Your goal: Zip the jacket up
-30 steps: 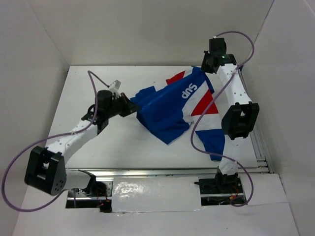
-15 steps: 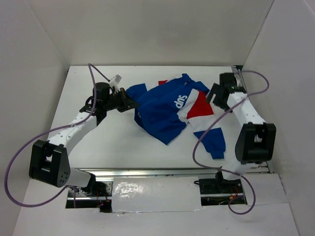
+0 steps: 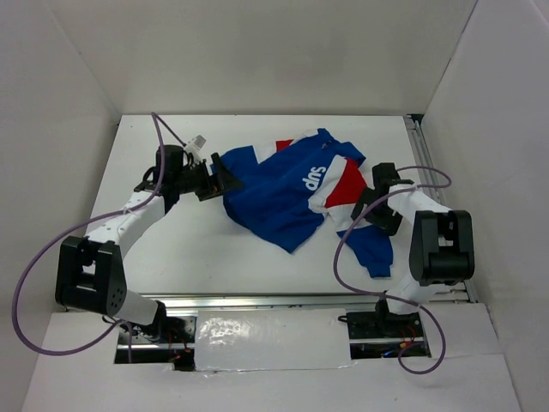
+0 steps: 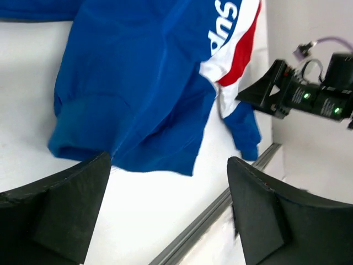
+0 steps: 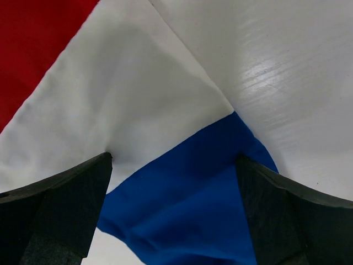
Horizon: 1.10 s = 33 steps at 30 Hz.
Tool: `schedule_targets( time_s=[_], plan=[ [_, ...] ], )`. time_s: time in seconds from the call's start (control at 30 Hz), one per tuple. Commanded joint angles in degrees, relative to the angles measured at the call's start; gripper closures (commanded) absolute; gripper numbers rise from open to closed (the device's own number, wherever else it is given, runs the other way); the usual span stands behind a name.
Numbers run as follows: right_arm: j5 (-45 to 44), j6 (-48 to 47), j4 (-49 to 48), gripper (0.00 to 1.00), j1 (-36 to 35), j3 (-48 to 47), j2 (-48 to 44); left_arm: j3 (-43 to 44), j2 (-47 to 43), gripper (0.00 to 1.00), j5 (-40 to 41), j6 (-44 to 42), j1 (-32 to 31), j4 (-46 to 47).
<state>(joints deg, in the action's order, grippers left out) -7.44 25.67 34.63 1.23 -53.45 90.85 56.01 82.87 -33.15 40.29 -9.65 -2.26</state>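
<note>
The jacket (image 3: 287, 190) lies crumpled mid-table, royal blue with red and white panels and white lettering facing up; I cannot make out its zipper. My left gripper (image 3: 225, 176) stands open just off the jacket's left edge with nothing between its fingers (image 4: 71, 204). From the left wrist, the jacket (image 4: 138, 83) spreads ahead of the open jaws over bare table. My right gripper (image 3: 371, 215) hangs open low over the right sleeve. In the right wrist view the sleeve's white and blue fabric (image 5: 182, 182) fills the gap between the fingers (image 5: 287, 210), ungripped.
An aluminium rail (image 3: 300, 298) runs along the near table edge and another (image 3: 446, 249) along the right side. White walls close in the table on three sides. Purple cables (image 3: 343, 249) loop off both arms. The right arm (image 4: 309, 94) shows in the left wrist view.
Both grippers let go of the jacket and opened, the right first. The right arm swung from the far corner back over the sleeve. The jacket slumped onto the table.
</note>
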Motion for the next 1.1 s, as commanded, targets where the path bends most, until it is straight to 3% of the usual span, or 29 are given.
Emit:
schedule_targets(
  time_s=[0.0, 0.17, 0.3, 0.37, 0.53, 0.6, 0.73, 0.9, 0.97, 1.07],
  plan=[
    [-3.19, 0.08, -2.47, 0.0, -0.44, -2.8, 0.99, 2.53, -0.16, 0.01, -0.35, -4.43, 0.42, -2.92],
    [-1.71, -0.62, -3.43, 0.0, -0.44, -3.85, 2.66, 11.71, 5.53, 0.01, 1.06, -7.24, 4.46, -8.36],
    [-1.26, -0.36, -4.22, 0.01, -0.36, -4.38, 5.48, 25.09, 19.47, 0.01, 11.74, -9.18, 5.69, -18.37],
    [-0.56, -0.97, -4.83, 0.03, 0.17, -4.12, 5.04, 31.25, 24.85, 0.01, 13.1, -9.62, 6.74, -22.86],
    [4.26, -2.55, -5.89, 0.25, 1.31, -4.03, 4.25, 36.43, 30.85, 0.01, 12.31, -9.88, 7.45, -22.08],
    [4.63, -2.82, -6.5, 0.28, 1.4, -4.03, 3.99, 40.99, 35.06, 0.01, 12.49, -10.41, 6.58, -24.09],
    [4.19, -2.91, -6.6, 0.47, 1.58, -3.94, 2.94, 47.6, 42.53, 0.01, 17.32, -9.8, 4.38, -28.23],
    [4.28, -3.43, -7.3, 0.58, 1.58, -2.89, 0.12, 52.61, 46.85, 0.01, 19.08, -8.57, 4.2, -30.52],
    [4.71, -3.61, -7.39, 0.61, 1.67, -2.71, -1.2, 54.2, 48.96, 0.05, 20.49, -8.48, 4.02, -31.22],
    [5.42, -3.79, -7.91, 0.62, 1.84, -2.45, -2.87, 60.51, 53.44, 0.2, 20.75, -8.13, 3.59, -33.42]
  ],
)
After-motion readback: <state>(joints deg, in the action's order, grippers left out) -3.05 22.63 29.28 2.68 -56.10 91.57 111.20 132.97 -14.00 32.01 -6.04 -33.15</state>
